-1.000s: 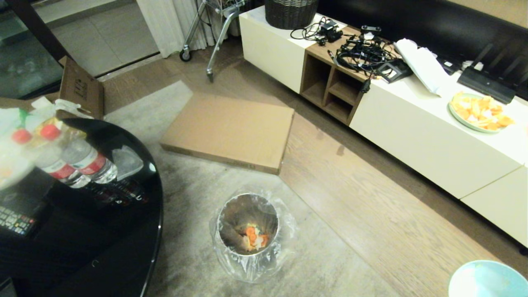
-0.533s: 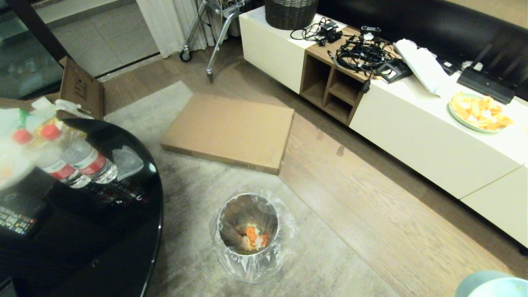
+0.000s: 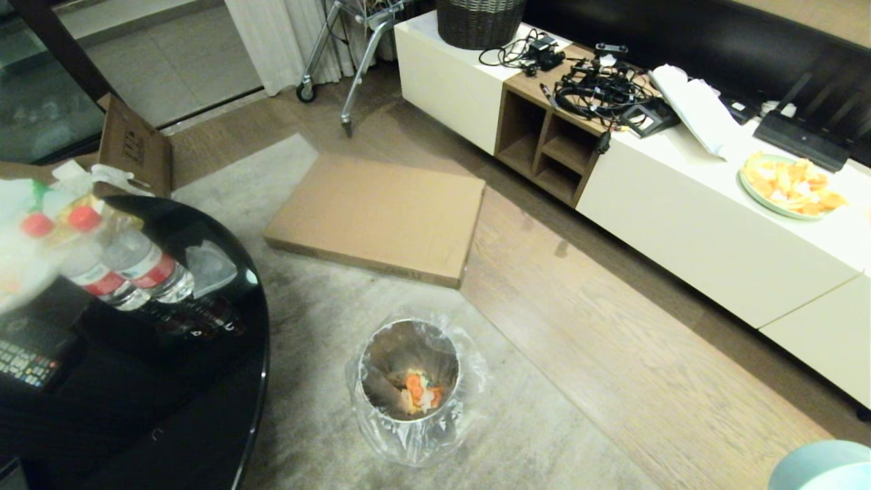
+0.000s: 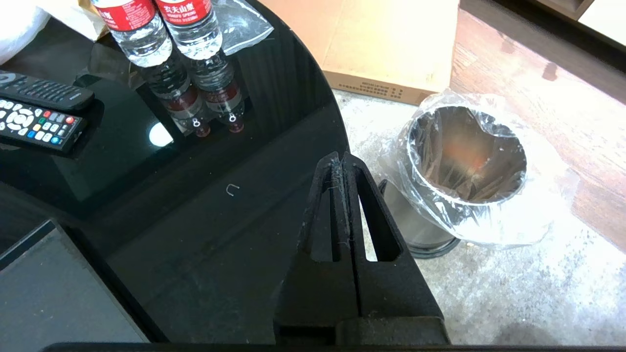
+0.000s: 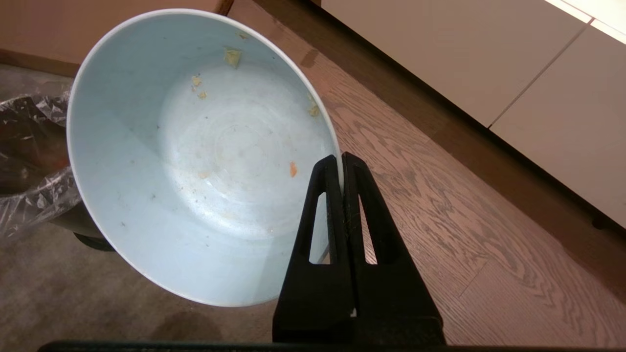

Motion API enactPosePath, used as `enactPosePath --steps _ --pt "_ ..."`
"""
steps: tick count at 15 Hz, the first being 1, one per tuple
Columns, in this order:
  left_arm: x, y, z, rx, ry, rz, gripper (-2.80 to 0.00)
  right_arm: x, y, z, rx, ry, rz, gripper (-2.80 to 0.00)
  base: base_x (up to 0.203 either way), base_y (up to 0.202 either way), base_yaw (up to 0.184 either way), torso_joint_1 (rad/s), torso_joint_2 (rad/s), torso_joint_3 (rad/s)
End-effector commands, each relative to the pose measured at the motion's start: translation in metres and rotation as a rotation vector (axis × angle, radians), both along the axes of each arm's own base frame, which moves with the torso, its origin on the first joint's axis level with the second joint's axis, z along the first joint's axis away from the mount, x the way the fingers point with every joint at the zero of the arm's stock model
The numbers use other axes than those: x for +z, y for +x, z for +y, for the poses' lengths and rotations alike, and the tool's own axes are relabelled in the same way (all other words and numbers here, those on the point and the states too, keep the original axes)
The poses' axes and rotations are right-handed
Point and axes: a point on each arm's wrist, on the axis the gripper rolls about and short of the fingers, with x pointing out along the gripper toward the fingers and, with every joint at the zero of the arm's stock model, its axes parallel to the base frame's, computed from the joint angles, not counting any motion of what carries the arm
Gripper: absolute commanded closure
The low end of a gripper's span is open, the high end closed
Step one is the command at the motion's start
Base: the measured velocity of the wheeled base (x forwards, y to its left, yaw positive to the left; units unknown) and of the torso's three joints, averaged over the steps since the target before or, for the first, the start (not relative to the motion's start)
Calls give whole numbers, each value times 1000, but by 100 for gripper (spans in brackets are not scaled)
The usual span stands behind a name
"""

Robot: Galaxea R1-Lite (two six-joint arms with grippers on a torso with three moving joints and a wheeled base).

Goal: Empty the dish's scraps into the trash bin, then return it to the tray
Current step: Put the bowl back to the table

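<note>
Dish, pale blue round bowl [image 5: 195,161], lower right of head frame, pinched at its rim by closed right pincer [image 5: 342,168]; emptied, scraps [image 3: 416,392] lie in silvery lined bin [image 3: 408,381]. Left pincer [image 4: 341,164] closed, idle.

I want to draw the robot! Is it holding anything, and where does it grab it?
The right hand is shut on the dish, pinching its thin rim. The left hand is shut and holds nothing.
</note>
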Motion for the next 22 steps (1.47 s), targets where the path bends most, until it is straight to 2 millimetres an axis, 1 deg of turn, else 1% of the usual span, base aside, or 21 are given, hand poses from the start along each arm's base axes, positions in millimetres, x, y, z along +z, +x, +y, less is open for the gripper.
enactPosePath --steps 1,19,22 --pt "0 0 0 0 0 -1 0 0 0 0 0 5 -4 0 0 0 0 0 0 0" --pt "0 0 0 0 0 -1 0 0 0 0 0 9 -7 0 0 0 0 0 0 0" --pt "0 0 0 0 1 -1 0 0 0 0 0 9 -7 0 0 0 0 1 2 127"
